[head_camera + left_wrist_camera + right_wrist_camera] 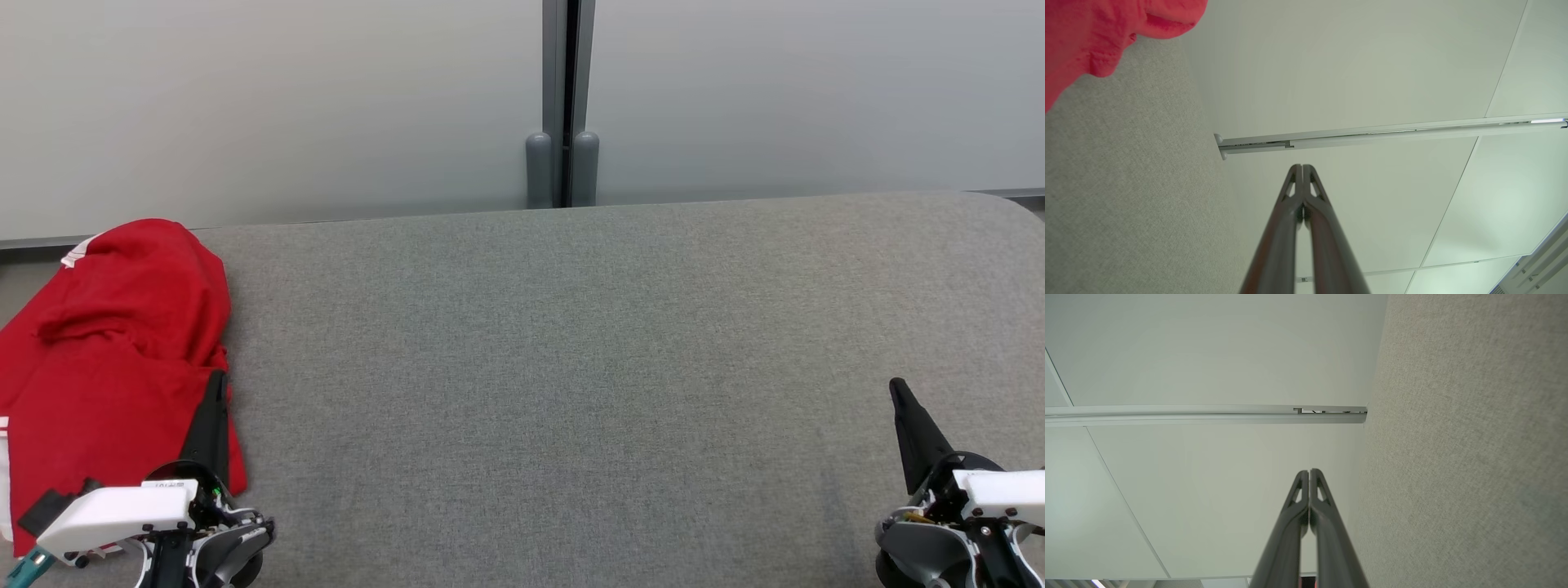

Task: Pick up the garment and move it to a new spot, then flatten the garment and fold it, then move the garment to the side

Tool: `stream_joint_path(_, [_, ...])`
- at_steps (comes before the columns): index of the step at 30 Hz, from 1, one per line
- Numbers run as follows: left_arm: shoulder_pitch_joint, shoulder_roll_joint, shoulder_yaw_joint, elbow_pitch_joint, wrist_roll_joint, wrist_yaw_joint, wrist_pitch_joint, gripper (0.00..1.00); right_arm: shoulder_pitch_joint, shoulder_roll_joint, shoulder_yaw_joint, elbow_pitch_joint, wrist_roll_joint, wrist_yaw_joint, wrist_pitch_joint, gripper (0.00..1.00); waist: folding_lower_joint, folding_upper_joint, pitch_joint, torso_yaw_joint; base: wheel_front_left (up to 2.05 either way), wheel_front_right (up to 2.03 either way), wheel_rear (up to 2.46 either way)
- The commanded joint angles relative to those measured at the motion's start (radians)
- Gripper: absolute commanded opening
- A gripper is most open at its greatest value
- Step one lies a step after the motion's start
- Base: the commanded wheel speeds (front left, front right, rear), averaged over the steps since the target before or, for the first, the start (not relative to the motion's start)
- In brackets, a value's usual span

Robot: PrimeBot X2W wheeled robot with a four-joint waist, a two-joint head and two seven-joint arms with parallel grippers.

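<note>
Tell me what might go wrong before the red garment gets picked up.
1. The red garment lies bunched at the left edge of the table; a careless tug might drag it off.
2. The left hand sits shut beside it; unless it opens, it would likely only push the cloth.
3. The right hand is far across the table, so a one-handed lift may leave the garment crumpled.

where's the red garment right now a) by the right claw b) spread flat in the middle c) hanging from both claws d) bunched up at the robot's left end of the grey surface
d: the red garment lies crumpled at the left end of the grey surface, next to the shut left claw. The right claw is far off at the other side, shut on nothing.
</note>
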Motion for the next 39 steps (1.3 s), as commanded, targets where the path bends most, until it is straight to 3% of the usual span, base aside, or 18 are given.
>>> stream_joint_path(1, [-0.011, 0.005, 0.004, -0.003, -0.001, -0.003, 0.003, 0.0, -0.005, -0.004, -0.001, -0.002, 0.002, 0.0, 0.002, 0.0, 0.0, 0.0, 0.0, 0.0, 0.0, 0.0, 0.0])
stream_joint_path(39, [-0.011, 0.005, 0.004, -0.003, -0.001, -0.003, 0.003, 0.0, -0.005, -0.004, -0.001, -0.002, 0.002, 0.0, 0.002, 0.0, 0.0, 0.0, 0.0, 0.0, 0.0, 0.0, 0.0])
